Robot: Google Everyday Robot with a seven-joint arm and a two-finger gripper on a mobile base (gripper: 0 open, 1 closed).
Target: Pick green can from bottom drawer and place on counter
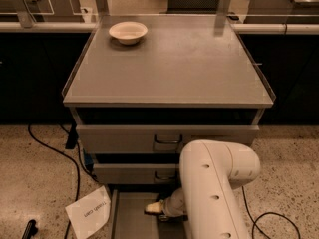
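Down low at the near edge, one big white arm (214, 183) bends into the bottom drawer (130, 218), which is pulled out. Its one gripper (153, 208) sits low inside that drawer, pointing left. I cannot tell if the gripper is spread apart or squeezed on something. The green can does not show; the arm hides much of the drawer. Two more drawers sit above, each pushed in, with one handle on the upper (167, 142) and one on the middle (164, 175). The counter (174, 63) on top holds one cream bowl (128, 32) in its far left corner. One sheet of paper (89, 214) lies on the floor, just left of the bottom drawer. Two black cables lie on the floor, one on the left (55, 151) and one on the right (269, 218).
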